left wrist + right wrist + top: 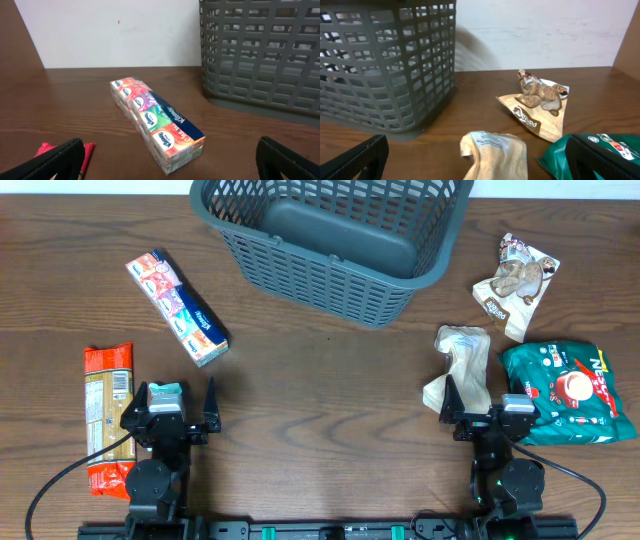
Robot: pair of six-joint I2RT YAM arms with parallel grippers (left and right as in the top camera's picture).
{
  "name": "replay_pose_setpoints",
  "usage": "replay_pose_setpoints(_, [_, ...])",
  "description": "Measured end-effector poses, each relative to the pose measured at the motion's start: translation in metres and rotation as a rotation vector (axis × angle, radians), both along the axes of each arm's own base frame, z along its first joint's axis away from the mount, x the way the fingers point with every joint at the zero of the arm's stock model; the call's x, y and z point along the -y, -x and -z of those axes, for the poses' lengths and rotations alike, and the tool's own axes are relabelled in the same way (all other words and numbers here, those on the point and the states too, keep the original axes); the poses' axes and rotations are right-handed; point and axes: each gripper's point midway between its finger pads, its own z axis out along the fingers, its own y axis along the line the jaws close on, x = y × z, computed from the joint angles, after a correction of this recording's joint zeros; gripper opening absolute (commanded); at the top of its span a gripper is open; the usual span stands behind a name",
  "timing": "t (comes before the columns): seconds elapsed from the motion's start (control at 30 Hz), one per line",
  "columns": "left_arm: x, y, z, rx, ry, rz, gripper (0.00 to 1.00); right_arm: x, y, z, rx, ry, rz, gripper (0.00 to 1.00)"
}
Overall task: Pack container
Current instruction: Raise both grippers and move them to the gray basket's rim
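Around one container (320, 280), six packs (177, 307)

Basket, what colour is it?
The basket is dark grey all over, best seen in the overhead view.

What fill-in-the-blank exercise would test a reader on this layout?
1. The container is ____ inside.
2. The green bag lies on the robot's ____ side.
3. The left gripper and right gripper both stand ____, holding nothing.
4. The tissue pack lies on the robot's ____ side.

Missing words: empty; right; open; left.
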Motion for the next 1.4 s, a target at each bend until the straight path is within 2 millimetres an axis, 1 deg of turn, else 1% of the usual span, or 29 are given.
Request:
replay_pose_setpoints(0.17, [0.0,0.0,-0.004,0.016,0.014,-0.003,0.99,-0.007,0.0,-0.003,0.012,-0.071,-0.039,0.99])
replay_pose_setpoints(0.27, [-0.001,-0.001,-0.005,0.029,0.11,-0.014,0.99,-0.018,0.001,-0.002,-0.003,-0.141,-0.098,0.99])
replay_pose_setpoints(0.37, [0.0,0.002,0.0,-0.016,0.227,-0.023,0.99,-0.026,0.005,-0.003,-0.065,-0.191,-0.136,0.99])
replay_pose_setpoints(0.4, [0.001,0.004,0.001,-0.052,0.256,-0.028,0.99,-0.026,0.008,-0.011,-0.094,-0.204,-0.139,0.99])
replay_pose_setpoints(0.43, [0.002,0.005,-0.001,-0.068,0.275,-0.028,0.99,-0.027,0.009,-0.017,-0.103,-0.208,-0.14,0.99])
replay_pose_setpoints(0.47, [0.002,0.008,-0.004,-0.096,0.289,-0.029,0.99,-0.027,0.011,-0.028,-0.116,-0.213,-0.14,0.99])
replay_pose_setpoints(0.53, [0.004,0.009,-0.024,-0.126,0.31,-0.027,0.99,-0.026,0.015,-0.054,-0.169,-0.22,-0.134,0.99])
replay_pose_setpoints(0.57, [0.004,0.009,-0.038,-0.129,0.317,-0.026,0.99,-0.025,0.015,-0.068,-0.181,-0.22,-0.133,0.99])
replay_pose_setpoints(0.6, [0.005,0.008,-0.055,-0.135,0.322,-0.027,0.99,-0.027,0.015,-0.077,-0.214,-0.216,-0.138,0.99])
replay_pose_setpoints(0.67, [0.007,0.005,-0.086,-0.165,0.322,-0.022,0.99,-0.032,0.011,-0.1,-0.293,-0.202,-0.163,0.99])
replay_pose_setpoints(0.73, [0.009,-0.002,-0.109,-0.225,0.313,-0.02,0.99,-0.037,0.005,-0.117,-0.38,-0.188,-0.183,0.99])
replay_pose_setpoints(0.77, [0.009,-0.006,-0.119,-0.26,0.303,-0.022,0.99,-0.039,0.0,-0.126,-0.422,-0.181,-0.196,0.99])
replay_pose_setpoints(0.87, [0.011,-0.018,-0.138,-0.427,0.264,-0.033,0.99,-0.047,-0.014,-0.15,-0.568,-0.157,-0.232,0.99])
replay_pose_setpoints(0.97, [0.013,-0.037,-0.16,-0.573,0.227,-0.038,0.99,-0.059,-0.036,-0.182,-0.659,-0.155,-0.291,0.99])
replay_pose_setpoints(1.0, [0.014,-0.046,-0.167,-0.603,0.216,-0.038,0.99,-0.064,-0.047,-0.194,-0.653,-0.157,-0.316,0.97])
replay_pose_setpoints(1.03, [0.015,-0.055,-0.173,-0.646,0.201,-0.035,0.99,-0.07,-0.056,-0.206,-0.648,-0.157,-0.35,0.91])
replay_pose_setpoints(1.07, [0.015,-0.066,-0.181,-0.667,0.186,-0.03,0.99,-0.075,-0.065,-0.218,-0.626,-0.151,-0.383,0.8])
replay_pose_setpoints(1.1, [0.016,-0.076,-0.188,-0.69,0.171,-0.024,0.99,-0.08,-0.074,-0.23,-0.601,-0.145,-0.416,0.72])
replay_pose_setpoints(1.13, [0.017,-0.084,-0.195,-0.688,0.162,-0.017,0.99,-0.083,-0.079,-0.238,-0.582,-0.143,-0.436,0.68])
replay_pose_setpoints(1.23, [0.019,-0.118,-0.221,-0.655,0.117,0.009,0.99,-0.092,-0.1,-0.265,-0.518,-0.13,-0.487,0.46])
replay_pose_setpoints(1.3, [0.021,-0.133,-0.236,-0.621,0.102,0.021,1.0,-0.096,-0.112,-0.273,-0.501,-0.128,-0.506,0.33])
replay_pose_setpoints(1.33, [0.021,-0.14,-0.245,-0.597,0.097,0.026,1.0,-0.097,-0.119,-0.273,-0.502,-0.13,-0.512,0.26])
replay_pose_setpoints(1.4, [0.022,-0.151,-0.258,-0.562,0.088,0.033,0.95,-0.1,-0.134,-0.268,-0.518,-0.14,-0.521,0.13])
